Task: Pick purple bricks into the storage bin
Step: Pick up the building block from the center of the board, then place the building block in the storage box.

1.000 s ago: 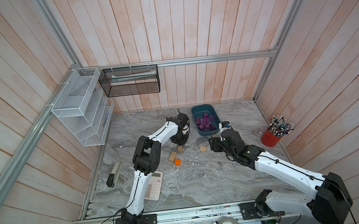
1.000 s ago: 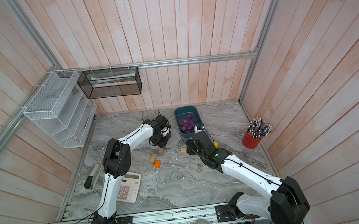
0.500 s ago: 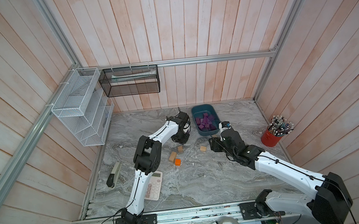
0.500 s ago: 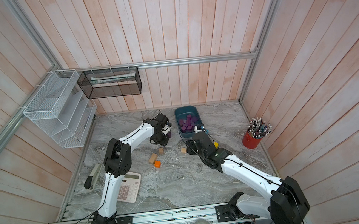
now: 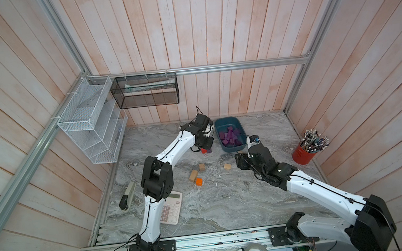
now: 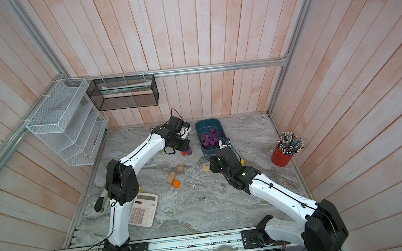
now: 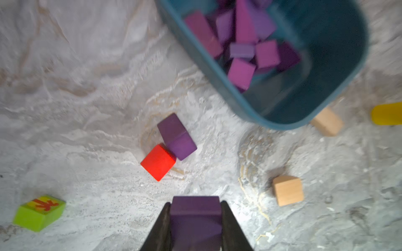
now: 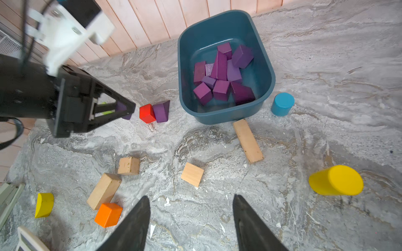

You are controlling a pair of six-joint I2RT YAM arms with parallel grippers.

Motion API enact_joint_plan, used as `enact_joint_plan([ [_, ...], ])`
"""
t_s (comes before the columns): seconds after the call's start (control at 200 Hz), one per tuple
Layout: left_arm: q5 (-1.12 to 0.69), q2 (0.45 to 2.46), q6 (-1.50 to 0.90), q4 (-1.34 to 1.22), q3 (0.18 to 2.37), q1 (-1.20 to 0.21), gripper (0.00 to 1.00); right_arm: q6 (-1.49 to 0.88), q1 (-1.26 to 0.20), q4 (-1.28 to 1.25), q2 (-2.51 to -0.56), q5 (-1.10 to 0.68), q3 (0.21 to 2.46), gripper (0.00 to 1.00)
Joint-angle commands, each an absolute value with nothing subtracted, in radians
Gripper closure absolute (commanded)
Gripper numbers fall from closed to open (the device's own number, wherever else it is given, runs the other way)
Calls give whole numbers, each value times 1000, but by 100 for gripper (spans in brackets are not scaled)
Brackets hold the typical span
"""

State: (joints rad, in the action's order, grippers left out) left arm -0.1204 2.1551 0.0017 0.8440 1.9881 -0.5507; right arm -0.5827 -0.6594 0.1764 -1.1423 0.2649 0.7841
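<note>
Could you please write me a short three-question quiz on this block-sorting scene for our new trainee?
1. True or false: the left gripper is shut on a purple brick.
2. Which block touches the purple brick on the table? A) orange B) red C) blue
3. Fill in: the right gripper is ____ and holds nothing.

Key:
1. True; the brick sits between its fingers.
2. B, the red cube, beside the storage bin.
3. Open; it hovers over the tan blocks.
</note>
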Motion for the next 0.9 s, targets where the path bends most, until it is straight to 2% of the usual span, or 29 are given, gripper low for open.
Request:
enact_joint_plan([
  [0.0, -193, 2097, -8, 747, 1986, -569, 73, -588, -653, 184, -1120, 302, 787, 38],
  [0.385, -310, 2192, -72, 534, 2069, -619, 73, -623, -640, 215, -1035, 343, 757, 38],
  [0.685, -233, 2328, -71, 462, 2158, -670, 71, -635, -633, 234, -1012, 337, 753, 38],
  [0.895, -135, 2367, -71, 390, 2126, -680, 71, -639, -633, 231, -996, 337, 740, 38],
])
